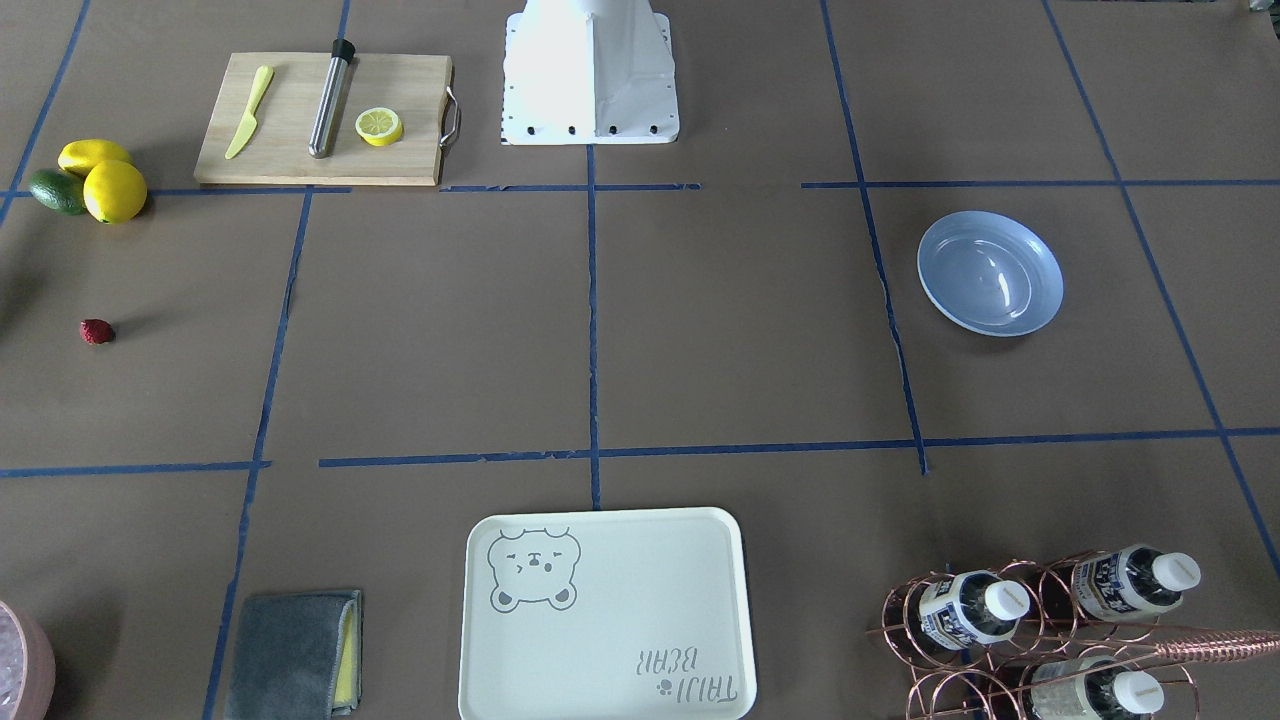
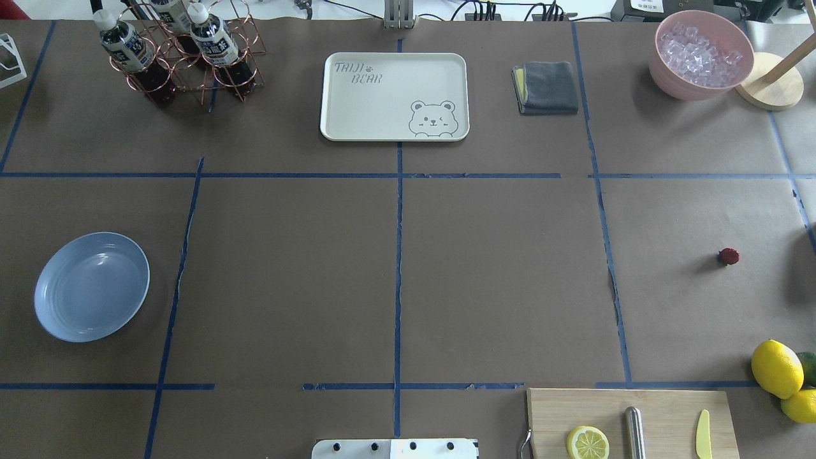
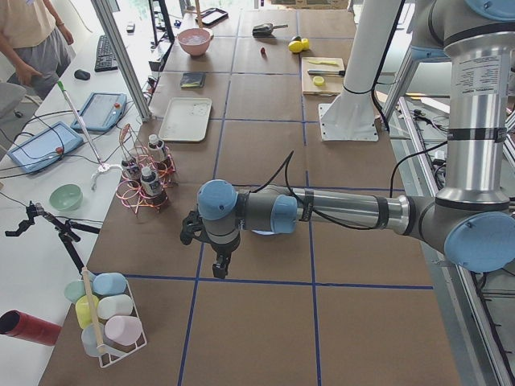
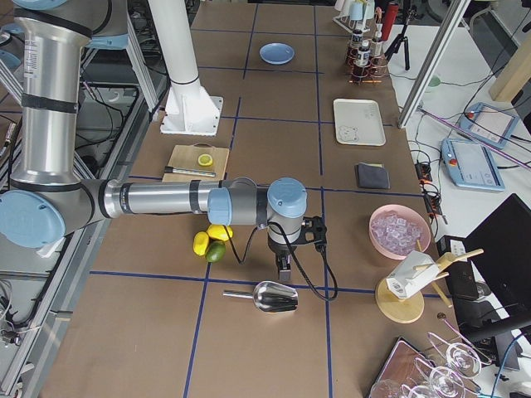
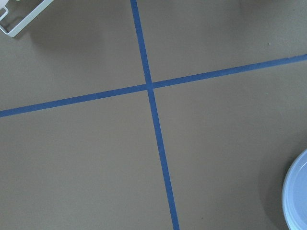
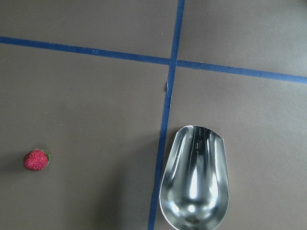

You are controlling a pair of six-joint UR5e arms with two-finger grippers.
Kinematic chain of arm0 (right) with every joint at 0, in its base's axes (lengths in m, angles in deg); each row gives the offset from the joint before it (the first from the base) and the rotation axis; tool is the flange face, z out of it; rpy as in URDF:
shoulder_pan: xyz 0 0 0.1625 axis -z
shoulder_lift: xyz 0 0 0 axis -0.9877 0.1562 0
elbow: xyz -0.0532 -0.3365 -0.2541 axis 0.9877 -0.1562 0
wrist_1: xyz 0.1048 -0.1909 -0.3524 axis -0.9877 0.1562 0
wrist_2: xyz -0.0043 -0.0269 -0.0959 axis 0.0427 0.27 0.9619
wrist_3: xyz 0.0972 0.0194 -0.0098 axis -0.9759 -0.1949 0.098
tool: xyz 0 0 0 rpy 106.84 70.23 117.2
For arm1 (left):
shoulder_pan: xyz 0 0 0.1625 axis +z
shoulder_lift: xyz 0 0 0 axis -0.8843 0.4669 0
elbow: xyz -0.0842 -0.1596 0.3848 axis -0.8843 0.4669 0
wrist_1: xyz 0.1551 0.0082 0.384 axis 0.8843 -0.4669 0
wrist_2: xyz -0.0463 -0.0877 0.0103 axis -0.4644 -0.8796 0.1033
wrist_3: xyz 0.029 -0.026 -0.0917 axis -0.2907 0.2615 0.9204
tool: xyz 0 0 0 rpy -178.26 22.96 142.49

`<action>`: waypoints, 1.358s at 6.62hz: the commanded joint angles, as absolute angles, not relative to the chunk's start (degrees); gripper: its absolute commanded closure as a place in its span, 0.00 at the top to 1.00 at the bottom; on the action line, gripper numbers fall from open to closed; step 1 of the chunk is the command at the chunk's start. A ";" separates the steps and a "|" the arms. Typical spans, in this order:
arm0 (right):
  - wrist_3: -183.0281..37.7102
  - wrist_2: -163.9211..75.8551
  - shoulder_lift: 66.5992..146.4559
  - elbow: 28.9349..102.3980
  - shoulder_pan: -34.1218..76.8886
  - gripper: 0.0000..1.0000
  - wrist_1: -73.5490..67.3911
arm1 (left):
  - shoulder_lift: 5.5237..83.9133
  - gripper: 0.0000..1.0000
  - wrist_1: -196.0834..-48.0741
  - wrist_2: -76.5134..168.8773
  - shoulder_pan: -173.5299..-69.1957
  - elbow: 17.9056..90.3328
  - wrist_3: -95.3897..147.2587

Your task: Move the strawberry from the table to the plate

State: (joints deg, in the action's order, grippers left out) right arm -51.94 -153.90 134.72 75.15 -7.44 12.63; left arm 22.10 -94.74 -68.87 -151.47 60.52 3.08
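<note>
The strawberry lies alone on the brown table, on the robot's right side. In the right wrist view the strawberry sits at lower left; no fingers show there. The light-blue plate rests empty on the robot's left side, and its rim enters the left wrist view at lower right. The right gripper hangs pointing down near the lemons, seen only from the side. The left gripper hangs pointing down beside the plate. For both I cannot tell whether they are open or shut.
A cutting board holds a lemon half, a metal rod and a yellow knife. Two lemons and an avocado lie near the strawberry. A metal scoop, bear tray, grey cloth, ice bowl and bottle rack stand around.
</note>
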 commanded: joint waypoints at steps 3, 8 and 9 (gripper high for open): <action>-52.03 -156.69 134.80 75.85 -7.14 1.00 12.64 | 21.96 1.00 -94.83 -68.87 -151.46 60.71 2.94; -62.61 -160.59 128.05 74.89 -4.16 1.00 -1.93 | 24.24 1.00 -114.59 -65.09 -147.96 62.64 3.20; -65.97 -160.23 128.39 74.98 -2.93 1.00 -3.00 | 24.25 1.00 -125.83 -65.61 -147.43 61.42 3.12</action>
